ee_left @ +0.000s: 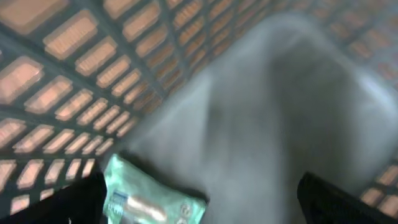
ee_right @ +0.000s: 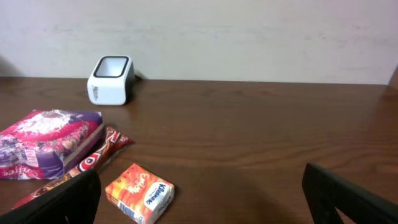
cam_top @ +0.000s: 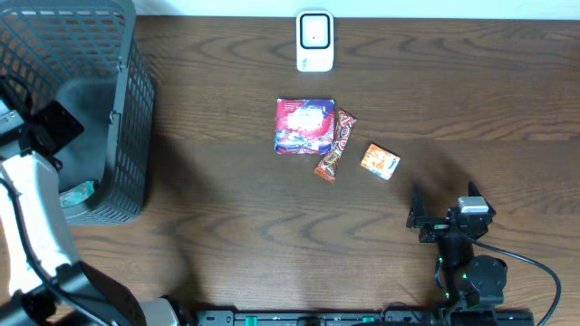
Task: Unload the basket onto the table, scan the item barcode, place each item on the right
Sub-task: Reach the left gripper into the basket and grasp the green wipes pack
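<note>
Box (cam_top: 381, 161) lies flat on the table (cam_top: 227, 226), just right of the bar (cam_top: 333, 145), with the scanner (cam_top: 314, 41) beyond. Right hand (cam_top: 421, 217) is nearer: box sits ahead and left of it, long axis slanting across its line. Hand raised and level, fingers fully spread, holding nothing. Left hand (ee_left: 199, 208) gapes inside the basket (cam_top: 127, 109). View blurred; teal packet (ee_left: 149, 202) apparently loose below.

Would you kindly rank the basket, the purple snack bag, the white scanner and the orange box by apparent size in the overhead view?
Largest to smallest:
1. basket
2. purple snack bag
3. white scanner
4. orange box
The basket stands taller, so nearer the camera, but its lead is clear anyway.
</note>
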Robot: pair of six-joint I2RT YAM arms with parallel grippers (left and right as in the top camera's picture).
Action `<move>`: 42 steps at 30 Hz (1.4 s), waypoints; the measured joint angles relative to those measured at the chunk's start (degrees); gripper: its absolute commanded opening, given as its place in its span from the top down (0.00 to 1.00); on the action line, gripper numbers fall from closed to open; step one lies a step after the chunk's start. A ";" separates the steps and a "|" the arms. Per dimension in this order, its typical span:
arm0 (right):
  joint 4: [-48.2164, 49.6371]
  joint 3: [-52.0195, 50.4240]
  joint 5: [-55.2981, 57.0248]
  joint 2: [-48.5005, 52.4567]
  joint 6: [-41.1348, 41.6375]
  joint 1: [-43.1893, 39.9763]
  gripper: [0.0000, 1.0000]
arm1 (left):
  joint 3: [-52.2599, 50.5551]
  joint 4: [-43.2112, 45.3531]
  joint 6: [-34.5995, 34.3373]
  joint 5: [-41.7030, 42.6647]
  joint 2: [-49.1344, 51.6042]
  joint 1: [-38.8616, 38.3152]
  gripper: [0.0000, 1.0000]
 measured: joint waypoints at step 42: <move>0.00 0.00 0.00 0.00 0.00 0.00 0.01 | -0.90 -6.05 -22.58 -3.21 15.06 -0.04 0.93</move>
